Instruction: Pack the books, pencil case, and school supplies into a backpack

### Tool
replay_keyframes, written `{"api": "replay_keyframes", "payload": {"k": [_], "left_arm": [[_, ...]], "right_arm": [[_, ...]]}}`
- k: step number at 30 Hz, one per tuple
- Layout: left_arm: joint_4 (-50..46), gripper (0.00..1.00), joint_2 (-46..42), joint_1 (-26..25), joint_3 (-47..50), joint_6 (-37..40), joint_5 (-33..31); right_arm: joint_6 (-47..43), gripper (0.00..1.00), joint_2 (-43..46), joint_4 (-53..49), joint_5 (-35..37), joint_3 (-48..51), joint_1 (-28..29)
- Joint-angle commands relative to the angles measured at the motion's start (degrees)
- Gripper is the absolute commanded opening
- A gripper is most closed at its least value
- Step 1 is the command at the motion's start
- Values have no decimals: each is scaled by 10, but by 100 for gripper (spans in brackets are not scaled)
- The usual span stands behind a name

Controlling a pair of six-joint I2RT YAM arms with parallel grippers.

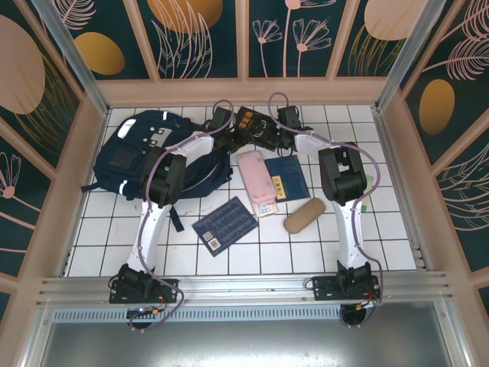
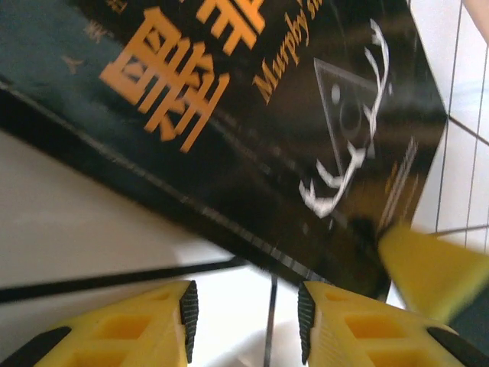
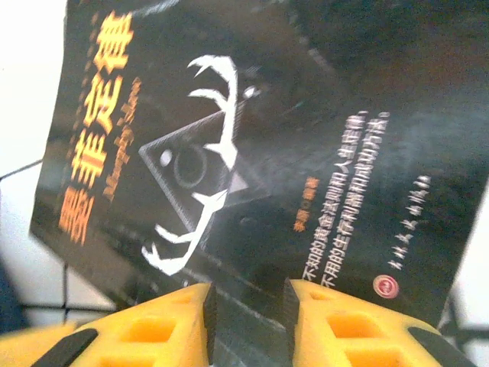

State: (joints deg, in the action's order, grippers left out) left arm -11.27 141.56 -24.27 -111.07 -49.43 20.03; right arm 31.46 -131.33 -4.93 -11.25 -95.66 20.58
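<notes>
Two grippers meet over a black book (image 1: 250, 120) at the far middle of the white-tiled desk (image 1: 344, 245), the left gripper (image 2: 247, 306) at one edge and the right gripper (image 3: 250, 306) at the opposite one. The left gripper's yellow fingers stand moderately apart over bare tile, just short of the book and holding nothing. The right gripper's fingers are set narrower, with the book's near edge lying in the gap; whether they touch it cannot be told.

The cover carries the orange title 墨菲定律, the word "Murphy" in slanted orange letters, a white antler design around a triangle, lines of white Chinese text too blurred to read and a small round red seal. A blurred yellow shape (image 2: 432, 271) of unclear identity overlaps the book's corner.

The navy backpack (image 1: 137, 157) lies just left of the book, at the far left of the desk. Nearer the arm bases lie a pink pencil case (image 1: 256, 182) and, touching it, a navy book (image 1: 290, 177) with a yellow label. A grid-patterned navy book (image 1: 224, 224) with a white barcode label and a tan pouch (image 1: 304, 215) lie nearer still.
</notes>
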Motion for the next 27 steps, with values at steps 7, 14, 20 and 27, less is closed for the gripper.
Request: {"api": "replay_keyframes", "payload": {"k": [7,14,20,27], "left_arm": [[-45,45,31,18,-21,-15,-45],[-31,47,17,17,4,-31,-32],[-21,47,12,18,19,-40,-24],[-24,47,12,18,23,-52,-18]], "right_arm": [[4,33,48,-34,-33,6,24],[-86,38,30,-13,73,-49,-17],[-150,41,-66,-48,74,-175,-46],[-177,44,-179,-109,12,-306,-78]]}}
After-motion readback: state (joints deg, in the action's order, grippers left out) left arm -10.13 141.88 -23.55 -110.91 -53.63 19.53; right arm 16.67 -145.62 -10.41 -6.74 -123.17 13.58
